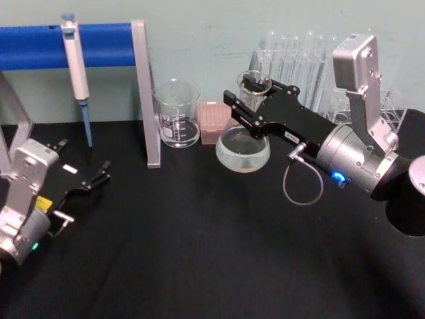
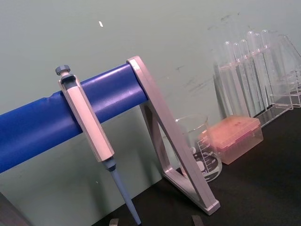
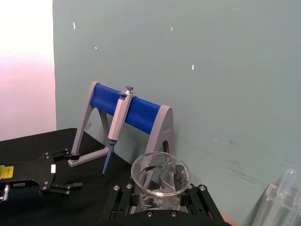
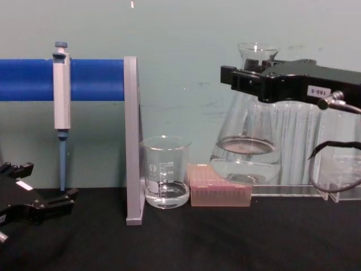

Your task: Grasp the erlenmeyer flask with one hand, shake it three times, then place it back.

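Bare black tabletop [image 1: 199,252] beneath the erlenmeyer flask [image 1: 243,151] and forward — beaker [image 1: 177,113], pink box [image 1: 214,123], tube rack [image 1: 292,60] close behind.

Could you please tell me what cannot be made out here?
Chest view: the right gripper hides the erlenmeyer flask neck.
Right wrist view: the flask's base sits out of sight below the gripper body.
Chest view: the left gripper is cut by the left edge.
Beaker markings: too small.
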